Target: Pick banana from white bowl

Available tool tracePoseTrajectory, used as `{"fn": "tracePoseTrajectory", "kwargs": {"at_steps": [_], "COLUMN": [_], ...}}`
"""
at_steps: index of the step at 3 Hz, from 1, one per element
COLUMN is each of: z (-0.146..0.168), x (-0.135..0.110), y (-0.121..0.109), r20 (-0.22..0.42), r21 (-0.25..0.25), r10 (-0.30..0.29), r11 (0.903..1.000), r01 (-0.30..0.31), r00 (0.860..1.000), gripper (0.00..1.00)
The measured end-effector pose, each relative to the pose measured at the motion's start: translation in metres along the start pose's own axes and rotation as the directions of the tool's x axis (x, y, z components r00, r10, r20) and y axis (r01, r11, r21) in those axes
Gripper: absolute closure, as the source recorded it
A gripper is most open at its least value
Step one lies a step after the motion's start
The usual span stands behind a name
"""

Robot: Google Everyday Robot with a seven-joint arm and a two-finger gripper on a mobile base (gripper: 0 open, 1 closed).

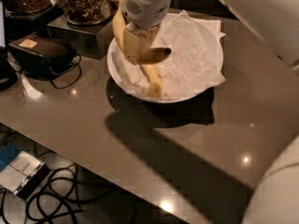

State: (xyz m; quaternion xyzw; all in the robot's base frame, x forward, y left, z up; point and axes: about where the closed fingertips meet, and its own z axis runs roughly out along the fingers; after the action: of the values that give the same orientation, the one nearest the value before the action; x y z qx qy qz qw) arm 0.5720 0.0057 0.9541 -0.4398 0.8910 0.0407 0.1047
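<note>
looking down at the counter (84, 125), i see the gripper (135, 50) over the left side of the white bowl (112, 68), its claw pinching the banana (157, 55), whose dark end pokes out rightward. a paler banana (152, 80) lies on the paper (191, 50) just below.

Tool (135, 52) holds banana (159, 55) above white bowl (214, 55); jars (84, 3) block behind, table (140, 143) front free

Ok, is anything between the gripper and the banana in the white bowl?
Nothing visible. The gripper is right at the banana at the left of the white bowl; the slimmer banana lies beside it, nearer the front rim.
</note>
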Motion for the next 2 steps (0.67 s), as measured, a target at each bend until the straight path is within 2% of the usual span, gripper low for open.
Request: {"fn": "tracePoseTrajectory", "kwargs": {"at_steps": [2], "z": [-0.012], "x": [-0.002], "y": [0.06], "r20": [0.018], "r21": [-0.042], "r10": [-0.055], "r11": [0.9976], "r01": [0.056], "r00": [0.998], "gripper": [1.0]}}
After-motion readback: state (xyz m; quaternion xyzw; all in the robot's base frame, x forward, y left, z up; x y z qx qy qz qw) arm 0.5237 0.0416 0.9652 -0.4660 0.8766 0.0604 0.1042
